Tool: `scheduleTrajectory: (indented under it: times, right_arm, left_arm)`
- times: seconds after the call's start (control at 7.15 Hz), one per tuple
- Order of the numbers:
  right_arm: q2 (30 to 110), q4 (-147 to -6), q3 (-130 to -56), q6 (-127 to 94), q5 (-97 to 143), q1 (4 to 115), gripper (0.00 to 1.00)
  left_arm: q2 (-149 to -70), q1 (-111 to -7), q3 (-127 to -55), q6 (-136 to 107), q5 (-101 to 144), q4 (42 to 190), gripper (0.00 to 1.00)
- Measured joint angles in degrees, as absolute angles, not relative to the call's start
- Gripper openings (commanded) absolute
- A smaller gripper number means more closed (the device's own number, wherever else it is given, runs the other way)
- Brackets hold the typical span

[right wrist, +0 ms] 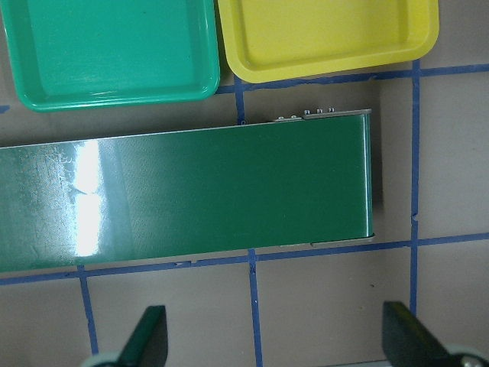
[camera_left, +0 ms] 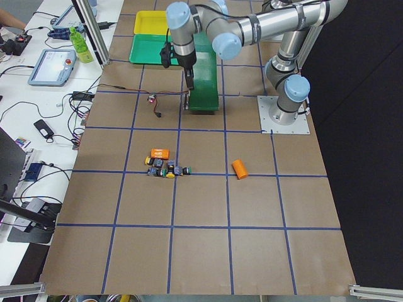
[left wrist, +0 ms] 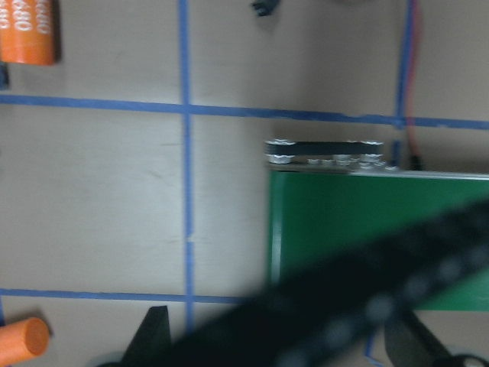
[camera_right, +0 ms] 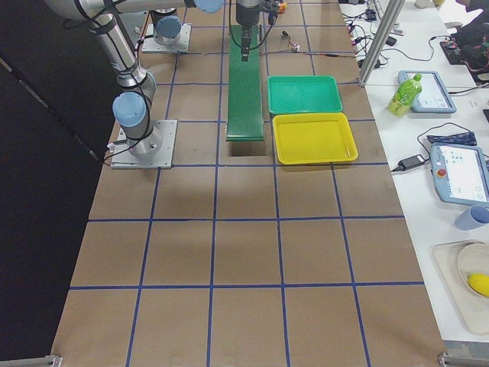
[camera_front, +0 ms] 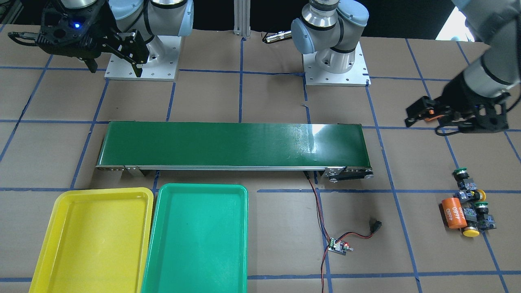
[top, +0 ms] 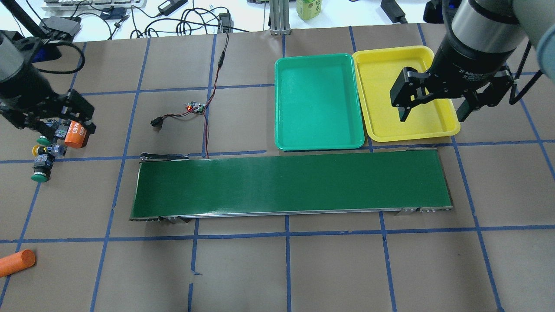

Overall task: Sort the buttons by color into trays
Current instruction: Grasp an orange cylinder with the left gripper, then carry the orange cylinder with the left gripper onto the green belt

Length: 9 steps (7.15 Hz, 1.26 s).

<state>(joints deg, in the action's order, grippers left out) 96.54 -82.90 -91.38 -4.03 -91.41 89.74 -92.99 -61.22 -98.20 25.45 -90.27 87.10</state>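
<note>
**Front-facing camera:** A brown table [camera_front: 260, 101] gridded in blue tape carries a dark-green conveyor belt [camera_front: 232, 144], with the yellow tray [camera_front: 97, 240] and green tray [camera_front: 195, 240] side by side. The four buttons [camera_front: 472, 203] lie bunched against an orange cylinder [camera_front: 454, 213] beyond the conveyor's end, well apart from both trays.

**Overhead:** The left end effector [top: 65, 119] hangs by that end of the conveyor. The right end effector [top: 433, 113] hovers, fingers spread, above the conveyor belt.

**Left side view:** White desks [camera_left: 25, 94], one bearing a green bottle [camera_left: 79, 44], line the room.

**Wrist cameras:** Both end effectors gape wide, gripping nothing (a blurred black cable [left wrist: 344, 306] crosses the left one's frame).
</note>
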Motion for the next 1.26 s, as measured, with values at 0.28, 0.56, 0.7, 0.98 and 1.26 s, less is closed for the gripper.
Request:
scheduleTrajectory:
  times: [0.28, 0.56, 0.7, 0.98, 1.26]
  right_arm:
    - [96.45, -82.99, -91.4, -4.08, -91.41, 89.74, 1.0]
    - [96.42, -83.03, -91.4, -4.05, -91.41, 89.74, 1.0]
    - [96.42, -83.05, -91.41, -4.05, -91.41, 89.74, 1.0]
    - [96.42, -83.06, -91.4, -4.04, -91.41, 89.74, 1.0]
    - [96.39, -83.04, -91.41, -4.04, -91.43, 89.74, 1.0]
  left_arm:
    - [-93.21, -47.17, -108.4, 45.37, -91.74, 75.57, 1.0]
    - [-93.58, -33.54, -117.4, 69.91, -92.8, 64.58, 1.0]
    - [-94.12, -27.67, -120.4, 84.17, -92.87, 61.49, 1.0]
    - [-95.5, -22.36, -123.41, 102.21, -93.0, 57.52, 1.0]
    - [-97.11, -20.93, -125.94, 109.44, -92.9, 54.01, 1.0]
